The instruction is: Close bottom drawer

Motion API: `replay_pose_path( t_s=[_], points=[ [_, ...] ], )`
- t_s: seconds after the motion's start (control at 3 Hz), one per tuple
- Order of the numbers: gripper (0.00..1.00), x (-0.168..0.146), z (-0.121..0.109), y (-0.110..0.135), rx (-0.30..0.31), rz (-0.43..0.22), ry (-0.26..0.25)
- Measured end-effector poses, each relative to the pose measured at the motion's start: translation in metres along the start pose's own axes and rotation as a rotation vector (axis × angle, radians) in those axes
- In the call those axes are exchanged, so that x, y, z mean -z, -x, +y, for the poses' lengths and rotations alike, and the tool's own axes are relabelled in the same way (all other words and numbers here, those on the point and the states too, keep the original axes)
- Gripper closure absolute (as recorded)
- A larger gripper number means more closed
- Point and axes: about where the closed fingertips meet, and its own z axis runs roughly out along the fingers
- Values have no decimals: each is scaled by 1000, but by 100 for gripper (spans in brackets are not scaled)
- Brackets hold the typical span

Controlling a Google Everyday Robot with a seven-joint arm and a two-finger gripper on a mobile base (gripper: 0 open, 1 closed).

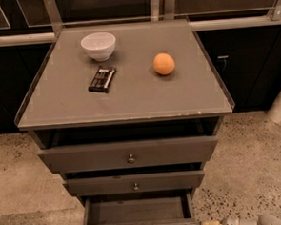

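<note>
Speckled floor [258, 164] under three drawers [133, 154], bottom drawer [137, 212] pulled out, gripper [232, 224] beside it (grasp unreadable)

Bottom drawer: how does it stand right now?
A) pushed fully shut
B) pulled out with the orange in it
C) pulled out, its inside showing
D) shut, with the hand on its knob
C: the bottom drawer juts out past the middle drawer with its inside in view; the orange lies on the cabinet top, and the hand is at the picture's bottom edge, right of the drawer's front.
</note>
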Motion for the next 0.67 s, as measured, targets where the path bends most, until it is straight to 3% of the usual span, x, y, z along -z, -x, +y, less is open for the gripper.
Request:
replay_pose_path(
  t_s=[0.67],
  points=[
    [100, -6, -8, 31, 52, -61, -42]
  ],
)
